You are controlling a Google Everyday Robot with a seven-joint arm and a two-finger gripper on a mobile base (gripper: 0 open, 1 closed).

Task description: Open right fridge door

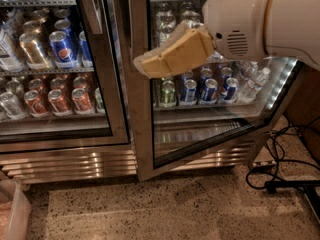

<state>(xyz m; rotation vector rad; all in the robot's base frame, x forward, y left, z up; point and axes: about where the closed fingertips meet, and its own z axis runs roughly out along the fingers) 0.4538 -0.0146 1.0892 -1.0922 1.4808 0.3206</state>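
Clear plastic, a bin [11, 215] sat in the lower-left corner on the speckled floor [165, 209]. Above it the left fridge door [114, 94] was shut. Through its glass showed a blue Pepsi can [62, 48] over a row of red cans [60, 100] whose labels could not be read. Next, the right fridge door [141, 129] stood ajar, its steel left edge angled out toward the camera, with blue cans [207, 90] behind the glass. The tan padded gripper [147, 66] lay in front of that edge. Whether it touched the frame could not be told, but it was spread open. The white arm [250, 19] filled the upper right, and black cables [280, 171] trailed below.
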